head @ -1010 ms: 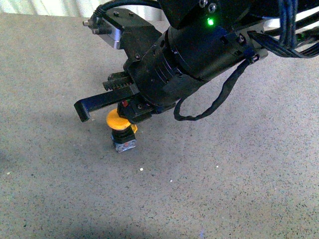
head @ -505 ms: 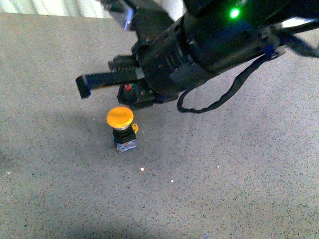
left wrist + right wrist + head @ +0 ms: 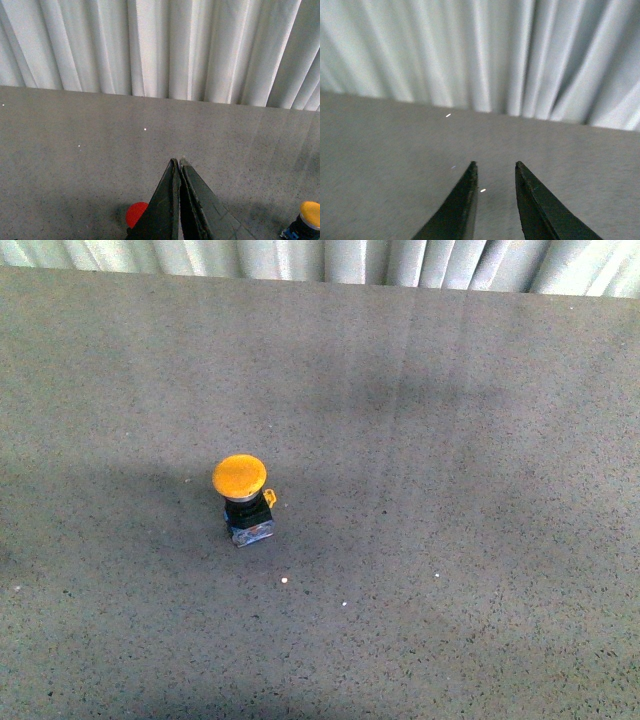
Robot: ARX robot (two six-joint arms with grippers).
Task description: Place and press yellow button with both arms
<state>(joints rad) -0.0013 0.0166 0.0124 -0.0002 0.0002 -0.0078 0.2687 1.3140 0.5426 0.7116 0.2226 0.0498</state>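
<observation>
Upright, the yellow button (image 3: 243, 495) stands left of centre on the grey table (image 3: 450, 490); the left gripper (image 3: 179, 165) is pressed together, the right gripper (image 3: 495, 167) spread apart.

Matt speckled table (image 3: 450, 540); smooth plastic-looking yellow button (image 3: 240, 475) cap.
</observation>
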